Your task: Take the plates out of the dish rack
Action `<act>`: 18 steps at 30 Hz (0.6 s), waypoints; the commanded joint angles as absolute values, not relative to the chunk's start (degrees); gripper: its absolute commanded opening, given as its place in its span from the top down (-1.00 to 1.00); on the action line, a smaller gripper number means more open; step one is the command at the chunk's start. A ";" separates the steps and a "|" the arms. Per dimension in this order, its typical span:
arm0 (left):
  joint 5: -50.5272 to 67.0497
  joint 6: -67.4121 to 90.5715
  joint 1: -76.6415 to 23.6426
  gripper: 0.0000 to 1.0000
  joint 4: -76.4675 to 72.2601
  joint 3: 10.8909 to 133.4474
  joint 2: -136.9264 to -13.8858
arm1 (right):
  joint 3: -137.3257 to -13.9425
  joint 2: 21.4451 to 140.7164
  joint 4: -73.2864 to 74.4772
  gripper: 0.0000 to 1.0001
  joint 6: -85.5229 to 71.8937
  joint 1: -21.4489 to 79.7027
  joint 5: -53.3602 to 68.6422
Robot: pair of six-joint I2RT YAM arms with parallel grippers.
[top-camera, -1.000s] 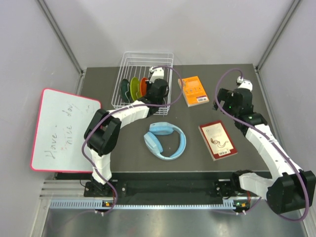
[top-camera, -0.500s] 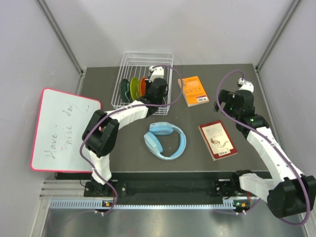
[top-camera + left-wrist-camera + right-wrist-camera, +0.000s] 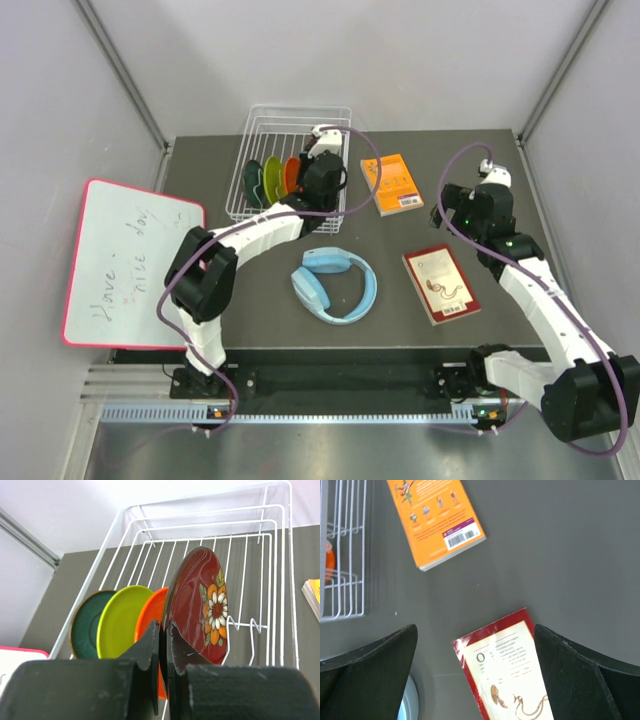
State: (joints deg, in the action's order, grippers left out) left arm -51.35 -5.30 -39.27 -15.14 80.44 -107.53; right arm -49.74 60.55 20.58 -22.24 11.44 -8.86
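Grey table (image 3: 250, 310) carries everything. Whiteboard (image 3: 125, 262) overhangs its left edge; the handwriting reads roughly "Have a nice day". White wire dish rack (image 3: 299, 107) sits far centre. Blue headphones (image 3: 335, 285) lie near centre, the orange book (image 3: 394, 184) just right of the rack, and the red-bordered book (image 3: 441, 284) nearer right. The orange one has a barcode; other print is too small to read.

Nothing is unloaded yet. Three stand on edge in the rack, left to right: dark teal plate (image 3: 85, 630), lime green plate (image 3: 120, 620), orange plate (image 3: 152, 607); the dark red plate (image 3: 200, 605) with a flower print is being lifted.

My left fingers (image 3: 147, 645) are clamped on the dark red plate's near rim. It's the end one, so it should keep lifting without fouling the rest. My right fingers (image 3: 370, 675) are spread wide and empty above the books, away from the rack.
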 commanded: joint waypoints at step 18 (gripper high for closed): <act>-19.11 20.27 -38.94 1.00 -3.77 81.39 -89.56 | -44.13 64.16 -8.16 -1.00 -32.06 10.81 19.93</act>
